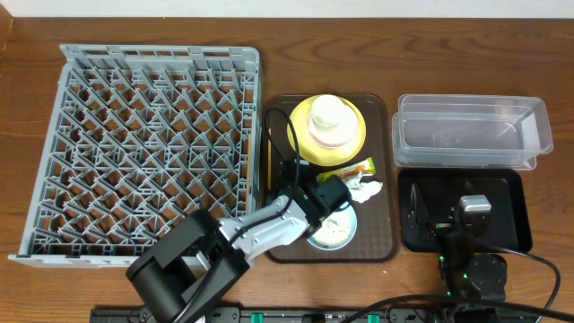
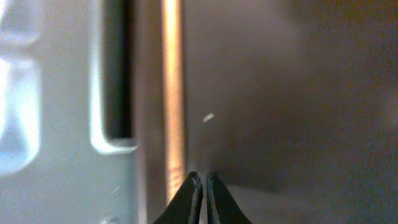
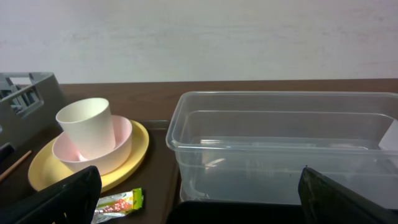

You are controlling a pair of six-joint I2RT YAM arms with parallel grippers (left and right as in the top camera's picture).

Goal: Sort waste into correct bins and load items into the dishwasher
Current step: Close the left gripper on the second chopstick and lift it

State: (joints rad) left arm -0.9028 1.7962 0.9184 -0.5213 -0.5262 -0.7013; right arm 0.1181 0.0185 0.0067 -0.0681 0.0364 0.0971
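- The left pincer points down at the left edge of the brown serving tray; its fingers are drawn almost together with only a thin slit between them, and nothing shows in that slit
- A pale blurred strip runs along that edge up to the fingertips; the wrist view does not let me tell whether it is the tray's rim or something lying there
- The right pincer sits to the right of the tray with its fingers spread wide and nothing between them
- The dish rack stands just beside the tray's left side
- The yellow plate lies at the far end of the tray; the white bowl, faintly pink, sits on it and the white cup stands upright in the bowl
- The snack wrapper and the tissue lie on the tray's right half, just nearer than the plate
- The light blue bowl sits at the tray's near end holding beige food scraps, partly under the left arm
- One chopstick end shows on the tray's left side, beside the plate
- The clear tub is to the right of the tray's far end, and the black tray to the right of its near end
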